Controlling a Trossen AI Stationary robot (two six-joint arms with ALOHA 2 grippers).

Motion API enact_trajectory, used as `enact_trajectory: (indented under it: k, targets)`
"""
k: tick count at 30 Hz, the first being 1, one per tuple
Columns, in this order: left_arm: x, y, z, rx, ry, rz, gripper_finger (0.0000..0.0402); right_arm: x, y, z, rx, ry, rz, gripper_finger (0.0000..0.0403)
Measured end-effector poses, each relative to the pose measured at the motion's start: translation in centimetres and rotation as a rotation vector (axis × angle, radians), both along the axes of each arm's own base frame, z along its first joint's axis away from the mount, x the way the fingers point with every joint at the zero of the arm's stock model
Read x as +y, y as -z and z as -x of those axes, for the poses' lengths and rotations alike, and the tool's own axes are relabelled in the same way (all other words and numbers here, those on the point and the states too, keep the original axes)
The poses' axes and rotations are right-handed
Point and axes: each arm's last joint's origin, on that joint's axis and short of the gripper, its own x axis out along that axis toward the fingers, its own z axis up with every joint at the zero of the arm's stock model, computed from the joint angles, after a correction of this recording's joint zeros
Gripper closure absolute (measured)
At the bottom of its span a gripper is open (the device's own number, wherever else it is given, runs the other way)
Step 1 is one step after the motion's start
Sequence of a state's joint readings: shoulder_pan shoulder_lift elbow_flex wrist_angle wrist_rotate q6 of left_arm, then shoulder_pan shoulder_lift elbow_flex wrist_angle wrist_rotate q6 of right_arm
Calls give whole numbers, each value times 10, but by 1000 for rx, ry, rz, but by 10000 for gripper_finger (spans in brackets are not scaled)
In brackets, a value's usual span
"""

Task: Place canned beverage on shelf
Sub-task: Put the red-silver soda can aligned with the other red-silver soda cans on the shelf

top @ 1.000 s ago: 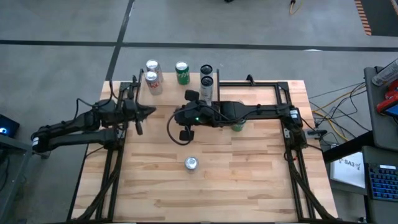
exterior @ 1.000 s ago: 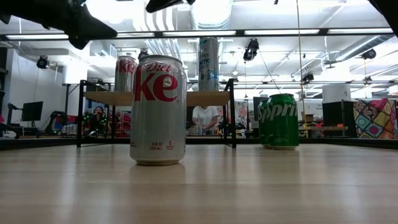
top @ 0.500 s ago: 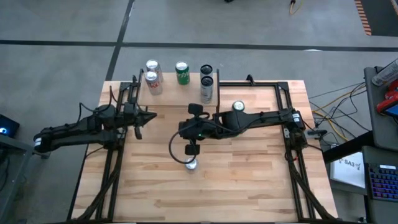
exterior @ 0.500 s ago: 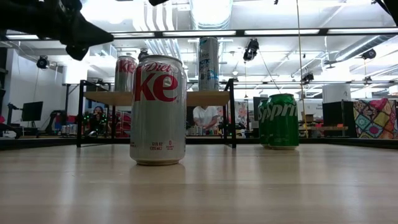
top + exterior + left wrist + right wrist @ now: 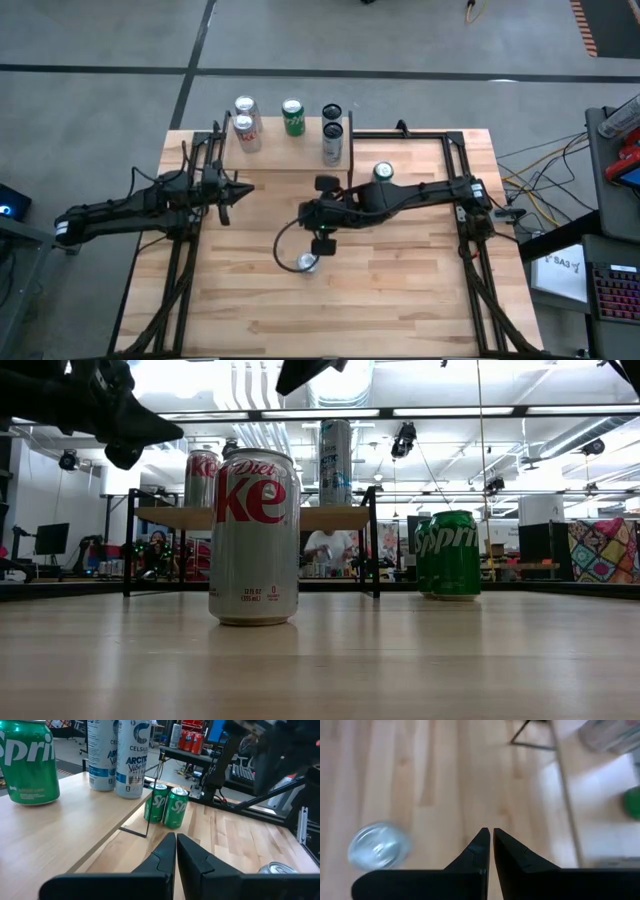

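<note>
A: How much open room is there on the table (image 5: 400,300)?

B: Plenty. The near half of the wooden top is bare except for one Diet Coke can (image 5: 308,263) standing upright in the middle, well clear of every edge. The shelf (image 5: 290,145) sits at the far edge, towards the left.

A: What is on the shelf?

B: Two Coke cans (image 5: 246,133) at its left end, a green Sprite can (image 5: 293,118) in the middle, and two tall Celsius cans (image 5: 332,140) at its right end. There is open plank between the Coke cans and the Sprite can. Two more Sprite cans stand on the table just right of the shelf.

A: What does the Diet Coke can look like?

B: Silver with red lettering, upright in the low view (image 5: 253,538), its round top seen from above.

A: And the arms?

B: The right arm reaches across from the right side, its right gripper (image 5: 322,242) above the table just beside the Diet Coke can, not touching it; its fingers (image 5: 475,851) are nearly together and hold nothing. The left gripper (image 5: 228,190) waits over the table's left side, near the shelf's front leg, fingers (image 5: 162,854) also pinched almost closed and empty.
</note>
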State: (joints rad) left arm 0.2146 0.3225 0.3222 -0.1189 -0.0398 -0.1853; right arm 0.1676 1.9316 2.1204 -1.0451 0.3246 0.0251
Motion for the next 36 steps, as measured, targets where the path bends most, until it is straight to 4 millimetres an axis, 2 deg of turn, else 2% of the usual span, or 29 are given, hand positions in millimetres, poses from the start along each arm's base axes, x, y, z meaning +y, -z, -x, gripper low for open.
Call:
enact_trajectory:
  k: [8, 14, 18, 23, 33, 36]
  targets:
    - [0, -1, 0, -14, 0, 1, 402, 16, 4, 6, 81, -163, -194, 390]
    - [0, -1, 0, -15, 0, 2, 402, 23, 2, 4, 51, -180, -195, 389]
    - [0, -1, 0, -16, -1, 4, 402, 26, 2, 4, 47, -181, -200, 369]
    - [0, -1, 0, -16, -1, 4, 402, 31, 4, 3, 36, -159, -227, 302]
    - [0, -1, 0, -16, -1, 4, 402, 36, 12, 4, 53, -116, -263, 118]
    - [0, -1, 0, -16, -1, 4, 402, 36, 10, 4, 36, -108, -273, 75]
